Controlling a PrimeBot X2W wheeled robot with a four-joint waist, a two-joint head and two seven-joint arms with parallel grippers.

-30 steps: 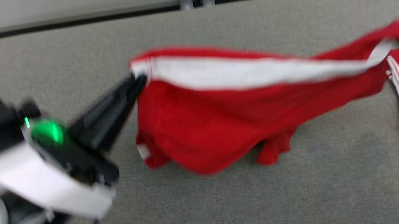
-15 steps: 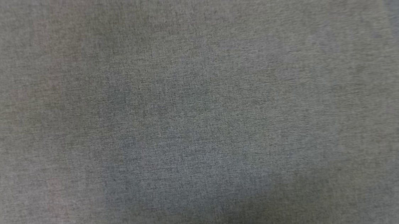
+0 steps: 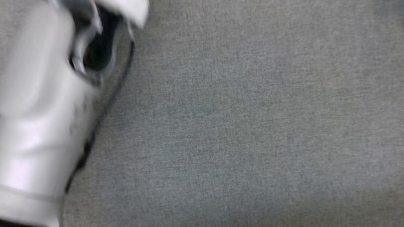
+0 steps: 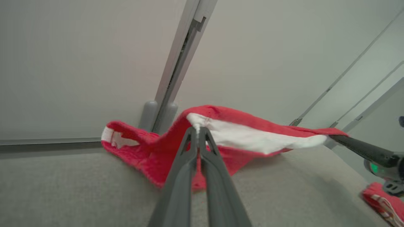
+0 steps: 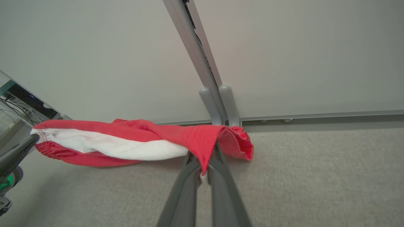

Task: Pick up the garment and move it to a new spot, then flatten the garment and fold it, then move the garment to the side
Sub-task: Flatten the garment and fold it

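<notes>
Item: red garment (image 4: 246,138), mid-frame in the left wrist view, slung by its white stripe between left gripper (image 4: 198,130) and right gripper (image 5: 204,160), both pinching cloth. Change: the head camera had swung from the garment onto bare grey surface (image 3: 242,124). Relocation judged under way.

Red-and-white garment (image 4: 252,138) between closed left tool (image 4: 198,130) and closed right tool (image 4: 339,140), over grey surface (image 4: 79,189).

A grey woven surface (image 3: 260,123) was backed by pale wall panels (image 5: 94,47), which were divided by a grey metal post (image 5: 194,47).
</notes>
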